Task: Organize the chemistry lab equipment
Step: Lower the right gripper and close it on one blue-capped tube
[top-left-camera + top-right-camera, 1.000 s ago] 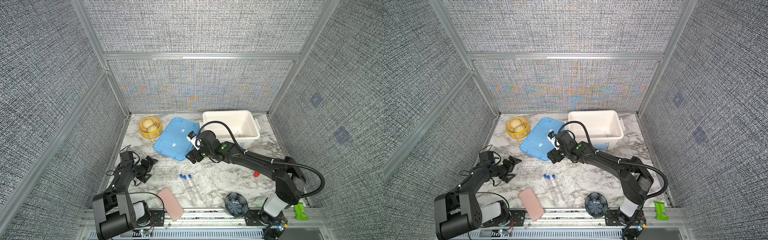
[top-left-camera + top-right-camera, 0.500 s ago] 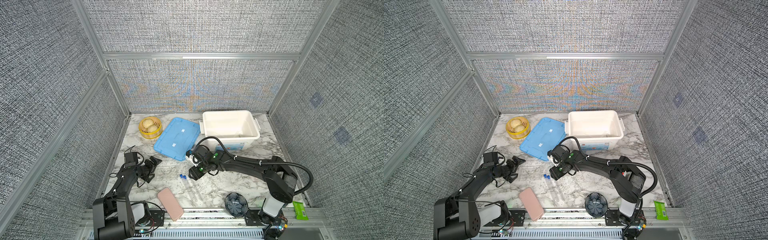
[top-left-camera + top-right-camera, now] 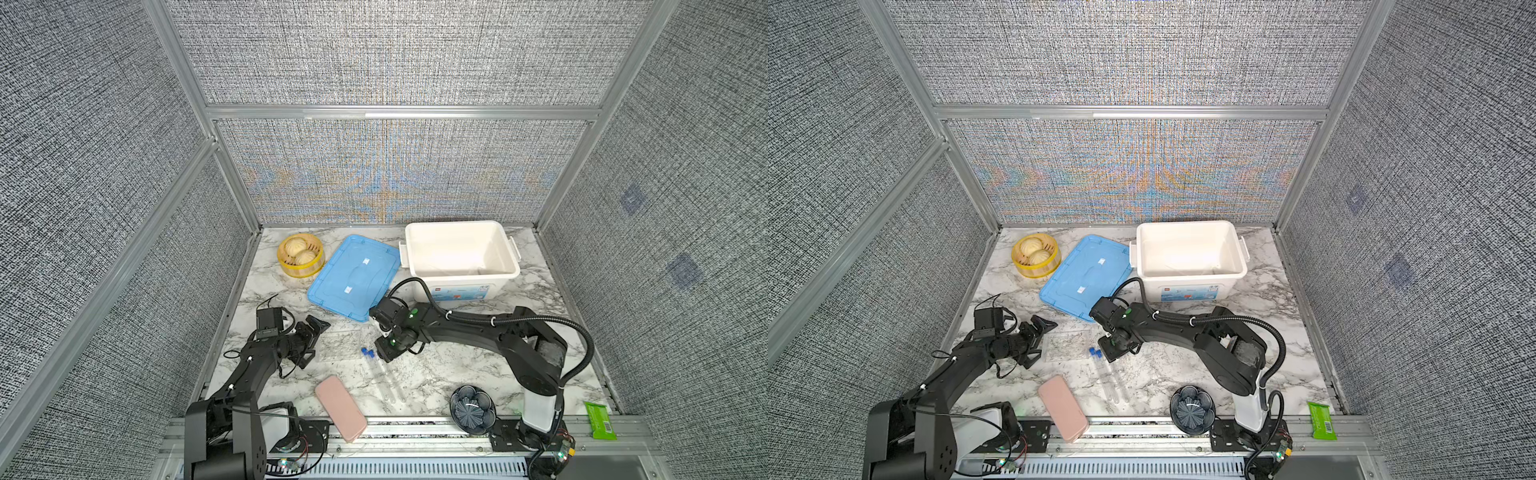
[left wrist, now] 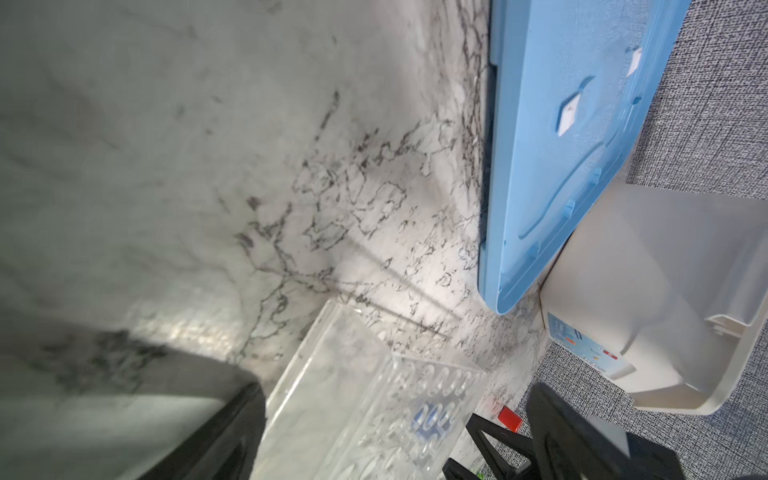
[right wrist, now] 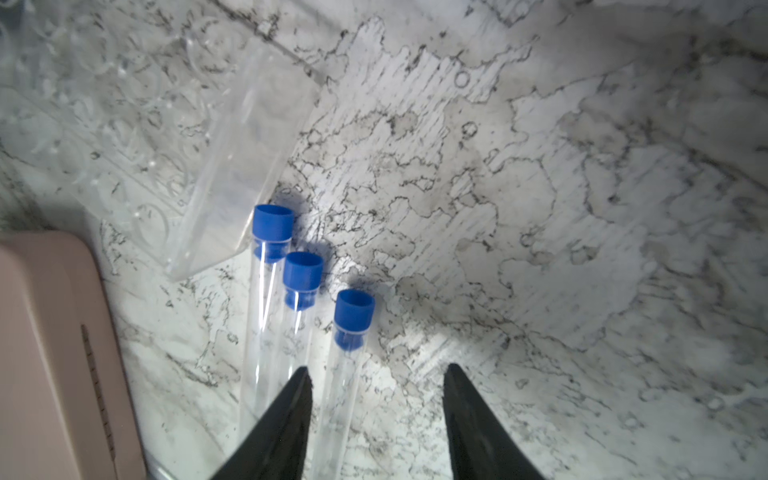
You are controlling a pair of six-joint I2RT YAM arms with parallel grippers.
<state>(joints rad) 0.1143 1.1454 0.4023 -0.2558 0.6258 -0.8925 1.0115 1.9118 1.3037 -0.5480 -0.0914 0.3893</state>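
Three clear tubes with blue caps (image 5: pixel 302 270) lie side by side on the marble table; both top views show them (image 3: pixel 386 378) (image 3: pixel 1113 378) near the front middle. My right gripper (image 5: pixel 376 370) (image 3: pixel 384 353) (image 3: pixel 1111 353) hangs low over their capped ends, open, with one tube (image 5: pixel 354 307) lying between its fingers, close to one of them. The other two lie outside the jaws. A clear plastic rack (image 3: pixel 341 345) (image 3: pixel 1068 345) (image 4: pixel 374 395) (image 5: pixel 166 124) stands just left of the caps. My left gripper (image 3: pixel 318 343) (image 3: pixel 1042 340) (image 4: pixel 397 388) is wide open at the rack's left side, the rack just ahead of its fingers.
A pink case (image 3: pixel 340 407) (image 5: pixel 41 353) lies at the front edge beside the tubes. A blue lid (image 3: pixel 353 276) (image 4: pixel 561 145), a white bin (image 3: pixel 461 272) and a yellow steamer basket (image 3: pixel 301 254) sit at the back. A dark ribbed dish (image 3: pixel 472 409) and a green packet (image 3: pixel 599 419) are at front right.
My right gripper came forward from beside the blue lid, dropped to the tube caps, and its jaws narrowed. My left gripper advanced toward the rack, staying open.
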